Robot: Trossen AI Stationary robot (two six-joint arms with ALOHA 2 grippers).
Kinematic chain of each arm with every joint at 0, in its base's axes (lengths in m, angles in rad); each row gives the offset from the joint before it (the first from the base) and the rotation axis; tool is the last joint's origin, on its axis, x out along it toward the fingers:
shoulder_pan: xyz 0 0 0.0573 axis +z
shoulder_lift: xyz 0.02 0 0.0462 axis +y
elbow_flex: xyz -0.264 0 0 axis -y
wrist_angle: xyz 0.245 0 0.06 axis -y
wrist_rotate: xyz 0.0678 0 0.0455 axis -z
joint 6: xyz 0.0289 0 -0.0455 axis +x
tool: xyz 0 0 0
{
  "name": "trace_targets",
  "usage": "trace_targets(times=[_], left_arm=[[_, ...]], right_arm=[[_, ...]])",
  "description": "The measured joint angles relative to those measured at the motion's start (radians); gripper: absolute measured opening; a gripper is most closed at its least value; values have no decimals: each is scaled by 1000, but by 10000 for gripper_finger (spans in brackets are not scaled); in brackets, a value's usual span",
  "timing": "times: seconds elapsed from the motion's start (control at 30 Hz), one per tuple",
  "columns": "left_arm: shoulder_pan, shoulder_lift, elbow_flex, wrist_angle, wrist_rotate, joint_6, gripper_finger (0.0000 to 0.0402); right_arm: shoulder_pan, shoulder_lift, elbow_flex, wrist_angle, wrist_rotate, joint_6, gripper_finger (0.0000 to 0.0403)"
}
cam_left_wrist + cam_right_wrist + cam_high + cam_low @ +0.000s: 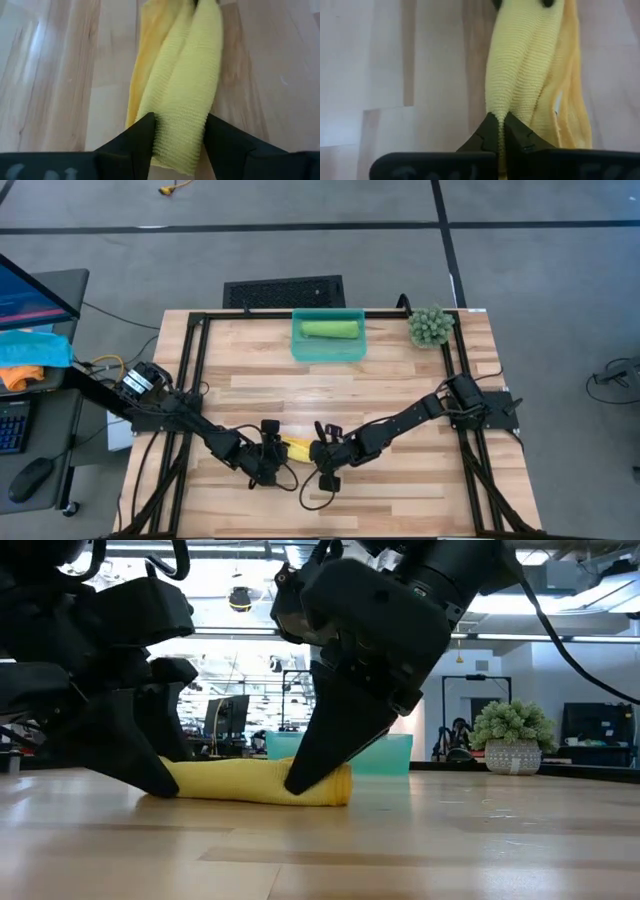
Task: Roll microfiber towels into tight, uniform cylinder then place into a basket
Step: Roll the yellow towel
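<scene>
Two rolled towels – one yellow towel, one green towel – one basket, one potted plant

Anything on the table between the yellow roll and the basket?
Nothing visible. The yellow towel lies near the table's front edge, held at both ends by the left gripper and right gripper. Bare wood runs to the basket, which already holds the green towel.

high cam straight down over the whole light wooden table | low cam at tabletop level, facing the room, super close | both wrist cams right on the rolled yellow microfiber towel from opposite ends, all four share it
</scene>
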Motion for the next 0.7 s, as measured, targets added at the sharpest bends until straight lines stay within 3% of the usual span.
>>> trace_targets(times=[0.33, 0.7], left_arm=[[3, -7, 5, 3, 78, -148, 16], [80, -101, 42, -57, 529, -526, 36]], right_arm=[[1, 2, -1, 66, -113, 26, 23], [7, 2, 0, 122, -215, 122, 27]])
